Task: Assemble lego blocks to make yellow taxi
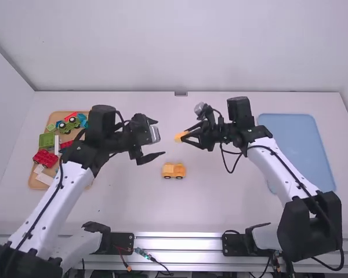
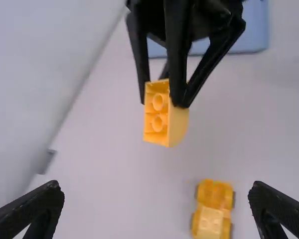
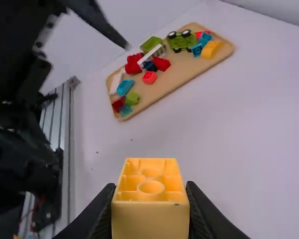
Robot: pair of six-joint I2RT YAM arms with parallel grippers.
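Just below the centre of the high view, the yellow-orange block car (image 1: 174, 170) lay with its long axis left to right. Above it, the right gripper (image 1: 187, 136) pinched a yellow-orange plastic brick (image 1: 179, 137), hollow underside facing the left gripper (image 1: 161, 138), whose fingers were spread wide.

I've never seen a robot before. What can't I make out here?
- Far side of the held yellow block: turned away in both wrist views.
- Near end of the toy car: cut off by the left wrist view's bottom edge.
- Part of the wooden tray: behind the left arm, high view.
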